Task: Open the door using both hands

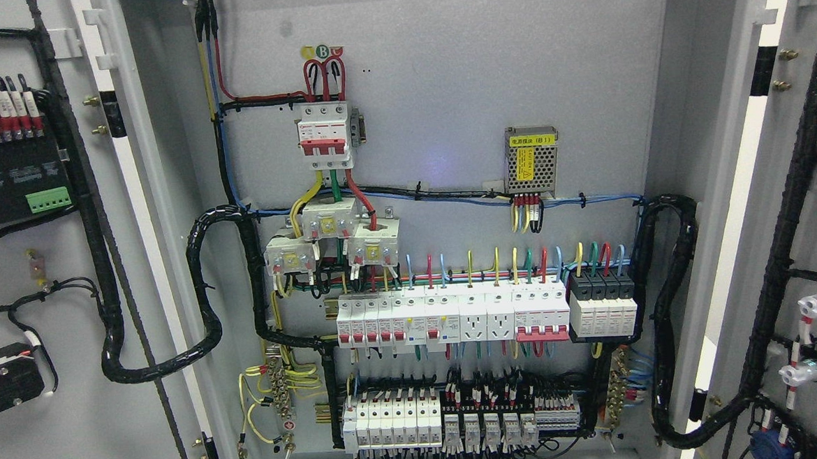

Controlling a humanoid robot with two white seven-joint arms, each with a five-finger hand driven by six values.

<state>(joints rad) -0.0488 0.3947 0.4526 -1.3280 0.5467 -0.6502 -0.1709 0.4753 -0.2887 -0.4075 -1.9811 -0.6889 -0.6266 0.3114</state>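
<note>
Stood wide open: left door swung well out to the left of the main breaker, right door swung out to its right, inner faces of both turned toward the camera. Fully exposed between them, the back panel, with the main breaker high on it, the small power supply off to the breaker's right, and the rows of small breakers below it. Draped down both sides of the breaker, black cable looms running out to the doors.

Neither robot hand in view; no arm entering from either lower corner, so impossible to say whether released, clenched or grasping anything.

Judged from the doors' position: opening looked finished, with nothing left beyond perhaps confirming that both leaves stay put.
</note>
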